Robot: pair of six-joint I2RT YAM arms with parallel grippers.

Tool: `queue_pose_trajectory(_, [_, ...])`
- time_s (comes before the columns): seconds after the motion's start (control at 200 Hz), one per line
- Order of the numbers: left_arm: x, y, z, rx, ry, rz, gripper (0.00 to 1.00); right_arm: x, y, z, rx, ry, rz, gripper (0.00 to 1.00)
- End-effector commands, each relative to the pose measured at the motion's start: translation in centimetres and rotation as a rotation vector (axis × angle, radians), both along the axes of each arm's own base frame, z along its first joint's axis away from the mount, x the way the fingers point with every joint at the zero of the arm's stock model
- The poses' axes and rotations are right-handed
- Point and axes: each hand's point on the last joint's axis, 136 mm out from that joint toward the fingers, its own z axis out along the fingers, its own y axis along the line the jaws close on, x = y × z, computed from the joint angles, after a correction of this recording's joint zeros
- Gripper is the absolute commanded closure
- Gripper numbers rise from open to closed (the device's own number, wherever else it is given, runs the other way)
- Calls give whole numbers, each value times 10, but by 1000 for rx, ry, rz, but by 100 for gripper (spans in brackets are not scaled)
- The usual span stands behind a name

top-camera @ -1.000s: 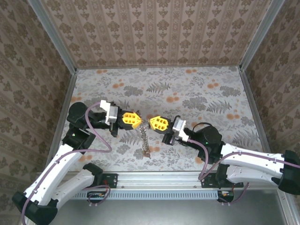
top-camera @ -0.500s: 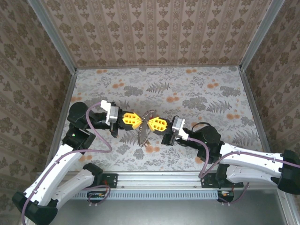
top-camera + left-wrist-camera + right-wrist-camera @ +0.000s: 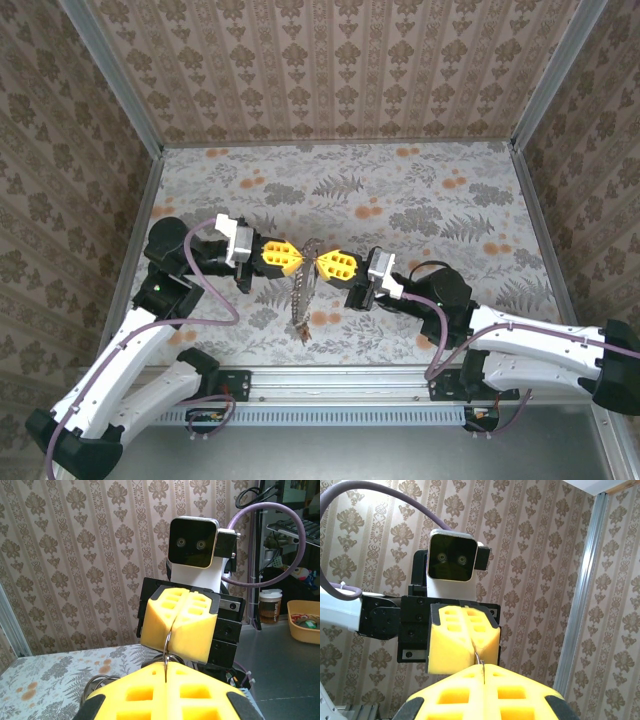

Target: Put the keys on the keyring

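Observation:
My left gripper (image 3: 296,259) and right gripper (image 3: 321,262) meet tip to tip above the middle of the table, both shut on the keyring (image 3: 302,292). It is a thin grey-brown chain-like band that hangs down from the pinch. A small dark-brown cluster, possibly the keys (image 3: 302,330), hangs at its lower end above the table, too small to make out. In the left wrist view a thin metal wire of the keyring (image 3: 170,645) runs from my left gripper (image 3: 166,669) into the right gripper's yellow fingers (image 3: 192,625). In the right wrist view the keyring wire (image 3: 479,658) joins my right gripper (image 3: 483,670) to the left gripper's yellow fingers (image 3: 450,640).
The table (image 3: 430,200) has a floral cover and patterned walls on three sides, with aluminium posts at the corners. A purple cable (image 3: 205,300) loops from the left arm. Beyond the table edge in the left wrist view stand a yellow tub (image 3: 305,620) and a jar (image 3: 270,605).
The hanging keyring swung up between the grippers half a second ago and has dropped again, slightly further left. Both grippers have kept their places, still pinched together.

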Motion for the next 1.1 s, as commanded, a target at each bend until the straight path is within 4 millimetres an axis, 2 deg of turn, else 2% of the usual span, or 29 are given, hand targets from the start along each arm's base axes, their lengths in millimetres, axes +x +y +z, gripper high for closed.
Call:
queue_pose_trajectory(0.0, [-6, 5, 11, -34, -70, 8, 100, -5, -10, 22, 61, -19, 13, 100])
queue_pose_trajectory(1.095, [-6, 6, 12, -35, -74, 9, 100, -3, -3, 21, 57, 29, 54, 100])
